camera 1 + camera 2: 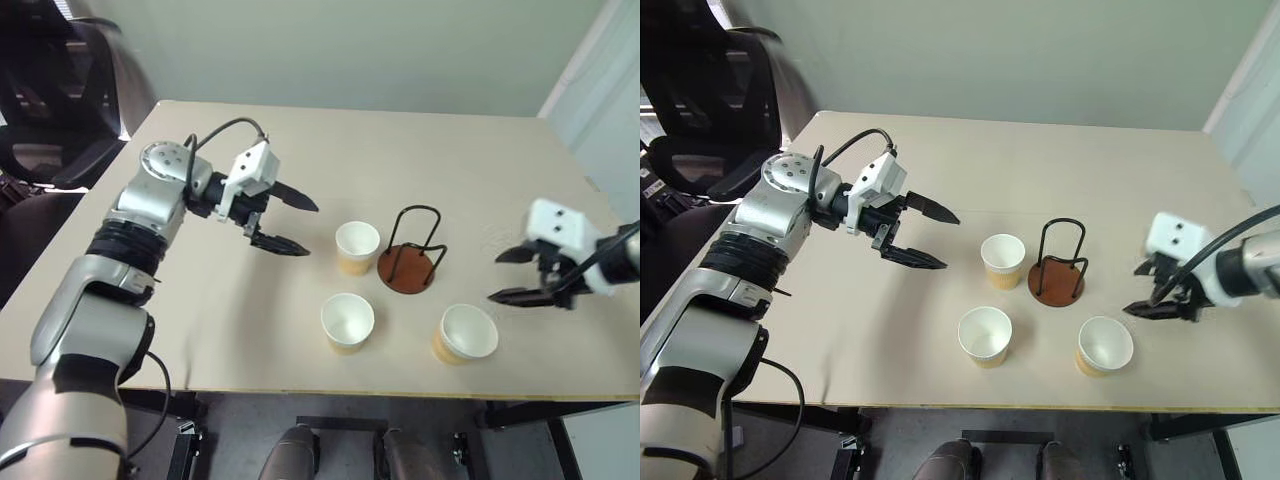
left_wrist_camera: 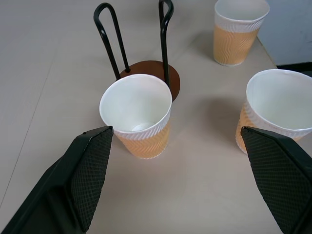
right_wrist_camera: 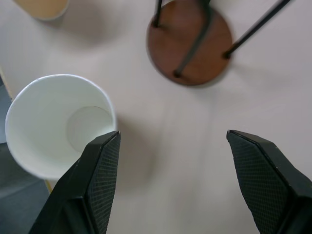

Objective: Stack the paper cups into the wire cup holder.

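- Your left gripper (image 1: pixel 287 221), two black fingers on a silver arm, hangs above the beige tabletop (image 1: pixel 400 150) with its fingers spread wide and nothing between them, pointing toward the nearest cup.
- Your right gripper (image 1: pixel 515 276), black fingers under a white wrist housing, sits over the table's right edge, fingers likewise parted and empty.
- The wire cup holder (image 1: pixel 411 258), thin black wire loops rising upright from a round reddish-brown disc base, stands near the middle of the table with no cup in it.
- Three small paper cups, white inside with tan-yellow ribbed lower walls, all stand upright and open-mouthed around the holder.
- The first cup (image 1: pixel 357 247) stands just beside the holder's base on its left; in your left wrist view this cup (image 2: pixel 137 114) sits between the two fingertips but beyond them, with the holder (image 2: pixel 151 78) right behind it.
- The second cup (image 1: pixel 347 322) stands nearer the front edge, ahead of the first and apart from it.
- The third cup (image 1: pixel 466 333) stands at the front right, close to the table edge and near your right gripper; your right wrist view shows it (image 3: pixel 58 124) next to one fingertip (image 3: pixel 100 165), and contact cannot be told.
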